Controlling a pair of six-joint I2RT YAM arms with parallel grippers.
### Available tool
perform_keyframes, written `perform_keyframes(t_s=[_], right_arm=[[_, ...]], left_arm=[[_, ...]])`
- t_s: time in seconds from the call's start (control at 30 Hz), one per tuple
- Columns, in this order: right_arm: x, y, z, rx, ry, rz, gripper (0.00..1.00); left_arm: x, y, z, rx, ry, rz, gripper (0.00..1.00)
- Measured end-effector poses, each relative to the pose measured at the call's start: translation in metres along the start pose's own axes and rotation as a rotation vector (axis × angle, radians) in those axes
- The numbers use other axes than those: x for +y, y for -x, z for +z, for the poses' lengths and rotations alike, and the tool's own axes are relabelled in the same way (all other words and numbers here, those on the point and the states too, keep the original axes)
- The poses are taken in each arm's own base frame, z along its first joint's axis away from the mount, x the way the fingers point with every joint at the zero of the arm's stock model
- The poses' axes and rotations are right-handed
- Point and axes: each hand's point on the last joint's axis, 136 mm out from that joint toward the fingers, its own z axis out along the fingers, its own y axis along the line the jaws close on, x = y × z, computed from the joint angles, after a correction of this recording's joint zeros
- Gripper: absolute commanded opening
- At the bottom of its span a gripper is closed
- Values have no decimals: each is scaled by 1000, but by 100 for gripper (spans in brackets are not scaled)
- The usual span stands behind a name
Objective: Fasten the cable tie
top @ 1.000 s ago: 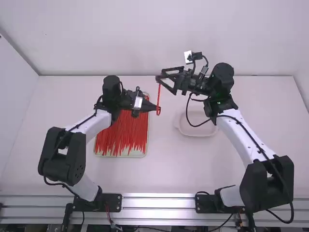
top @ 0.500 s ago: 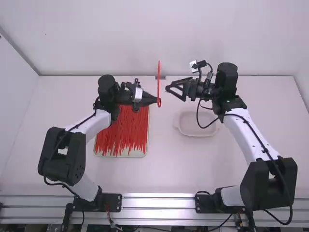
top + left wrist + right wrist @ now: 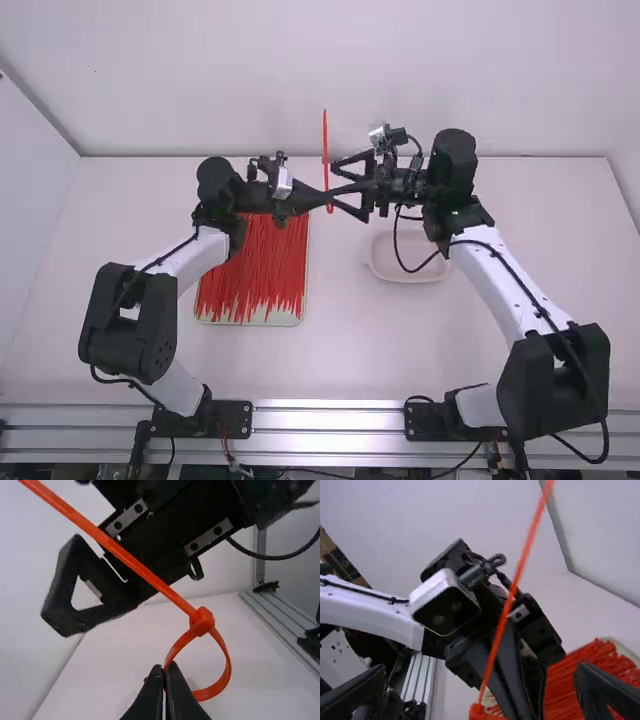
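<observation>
A red cable tie (image 3: 324, 150) is closed into a small loop with its tail pointing straight up. My left gripper (image 3: 316, 208) is shut on the loop (image 3: 220, 672), just below the tie's head (image 3: 201, 620). My right gripper (image 3: 338, 188) stands open from the right, one finger on either side of the tie's lower tail and close to the left fingertips. In the right wrist view the tail (image 3: 520, 575) runs up between my wide-spread right fingers (image 3: 355, 690), with the left gripper right behind it.
A flat tray (image 3: 250, 322) heaped with several spare red ties (image 3: 255, 265) lies under the left arm. A shallow white dish (image 3: 405, 265) sits below the right wrist. The wall rises just behind both grippers.
The tie stayed tail-up in the left gripper. The right gripper drew back to the right, then came left again, open around the tail.
</observation>
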Motion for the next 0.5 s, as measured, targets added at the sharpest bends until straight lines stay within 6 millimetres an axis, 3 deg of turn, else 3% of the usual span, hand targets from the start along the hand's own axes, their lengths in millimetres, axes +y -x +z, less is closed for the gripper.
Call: perform_keyframes(t_s=[0.13,0.27,0.33,0.37,0.43,0.47,0.5], right_arm=[[7,0,8,3,25,-24,87],[7,-2,11,6,17,1,81],[3,-2,10,2,-4,19,60],[2,-2,10,2,-7,20,55],[1,-2,10,-1,-15,27,27],[0,-1,10,-2,-20,28,22],[-1,-2,10,-3,-25,33,7]], left_arm=[[0,0,0,0,0,-10,2],[0,0,0,0,0,-14,2],[0,0,0,0,0,-18,2],[0,0,0,0,0,-17,2],[0,0,0,0,0,-18,3],[0,0,0,0,0,-18,2],[0,0,0,0,0,-18,2]])
